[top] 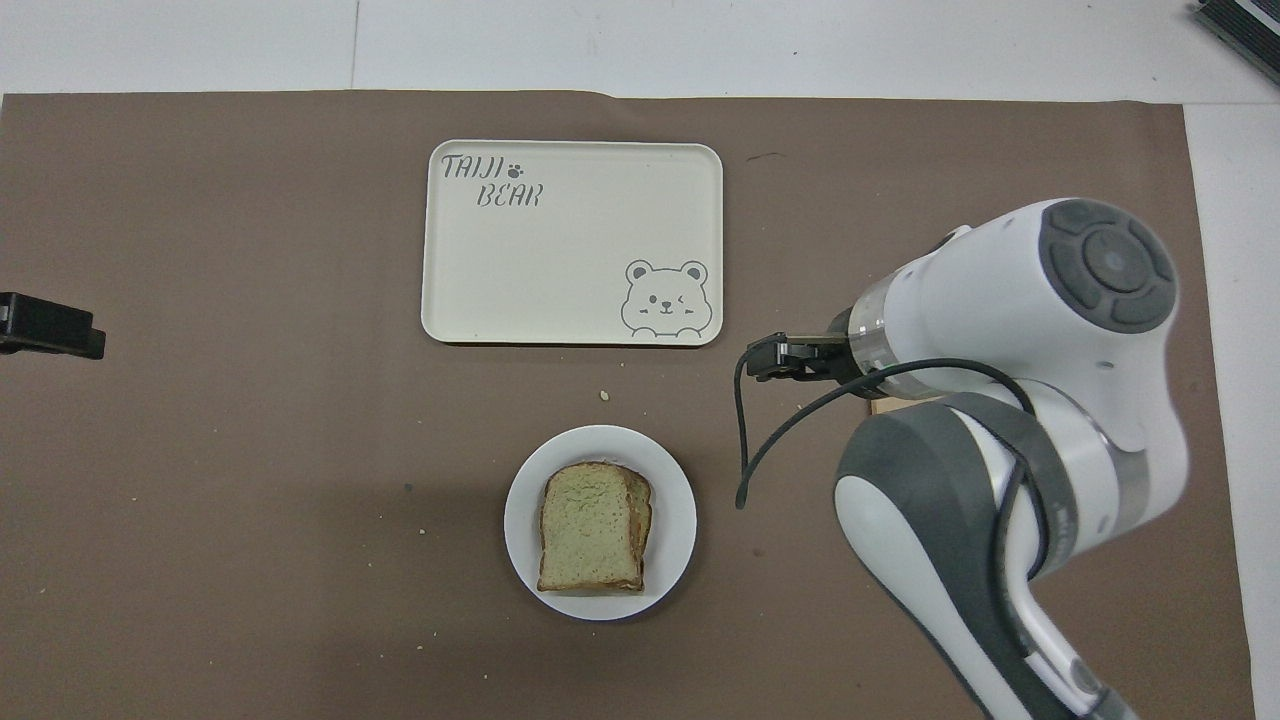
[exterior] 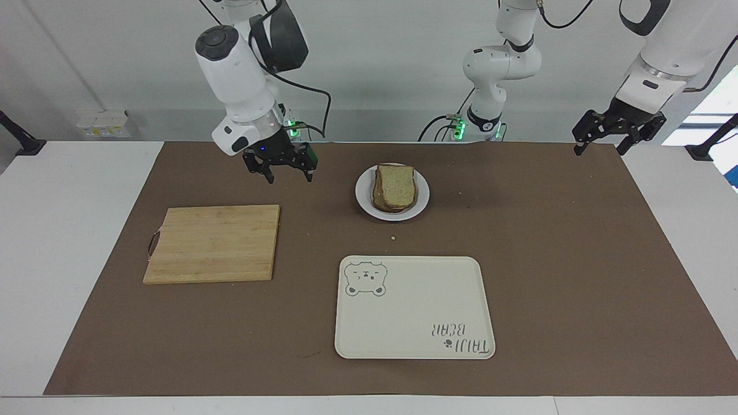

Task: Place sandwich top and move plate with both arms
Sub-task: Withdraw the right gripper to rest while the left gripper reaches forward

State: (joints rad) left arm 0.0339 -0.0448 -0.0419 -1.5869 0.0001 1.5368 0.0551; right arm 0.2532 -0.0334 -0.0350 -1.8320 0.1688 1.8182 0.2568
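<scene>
The sandwich top [exterior: 395, 183], a pale speckled slice with a brown crust, lies on a stack of bread on the small white plate [exterior: 363, 202]. It also shows in the overhead view [top: 588, 525], on the plate [top: 522, 500]. My right gripper [exterior: 288, 172] is open and empty, raised over the mat between the plate and the cutting board. My left gripper [exterior: 599, 147] is open and empty, and waits above the mat's edge at the left arm's end of the table [top: 50, 325].
A bamboo cutting board [exterior: 213, 242] lies toward the right arm's end; in the overhead view the right arm [top: 1010, 330] covers most of it. A cream bear tray [exterior: 415, 308] lies farther from the robots than the plate. A crumb [exterior: 392, 237] lies between them.
</scene>
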